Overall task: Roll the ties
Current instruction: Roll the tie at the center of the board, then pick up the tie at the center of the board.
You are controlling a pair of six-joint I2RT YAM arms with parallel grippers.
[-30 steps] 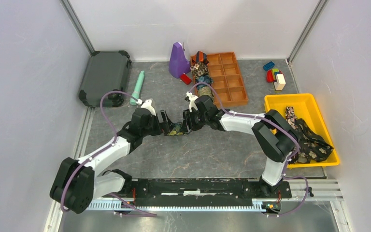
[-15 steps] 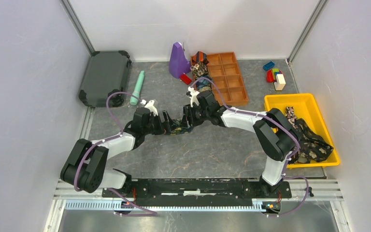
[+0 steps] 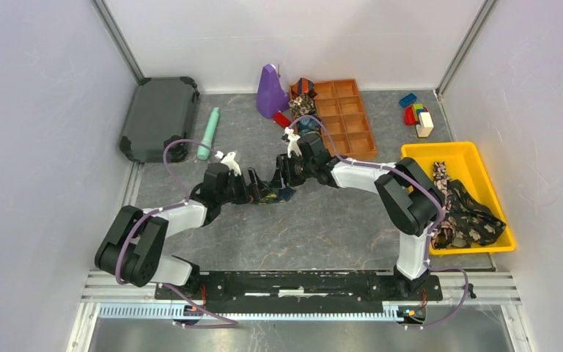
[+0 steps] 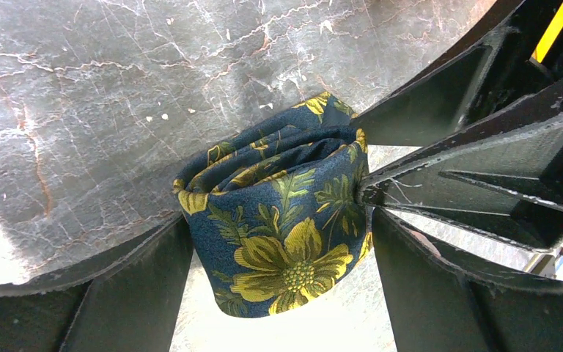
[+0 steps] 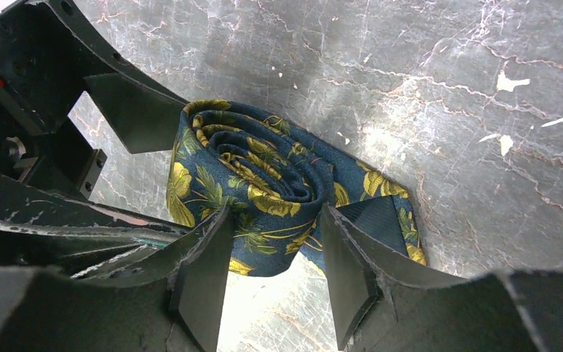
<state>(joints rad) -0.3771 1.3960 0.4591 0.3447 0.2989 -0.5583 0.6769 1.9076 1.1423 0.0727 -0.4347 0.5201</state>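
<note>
1 rolled tie (image 4: 286, 249) between left gripper (image 4: 277, 220) and right gripper (image 5: 275, 213), grips unclear; yellow bin (image 3: 419, 151) holds ties (image 3: 470, 217).

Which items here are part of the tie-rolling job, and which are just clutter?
Job: navy-gold rolled tie mid-table; rolled ties at orange tray's left side; loose ties in yellow bin.
Clutter: mint-green stick; purple object; toy blocks; dark case.

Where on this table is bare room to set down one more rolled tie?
Bare table lies between the rolled tie and the black base rail, and between the mint stick and the purple object. It is crowded around the orange tray and inside the yellow bin.
</note>
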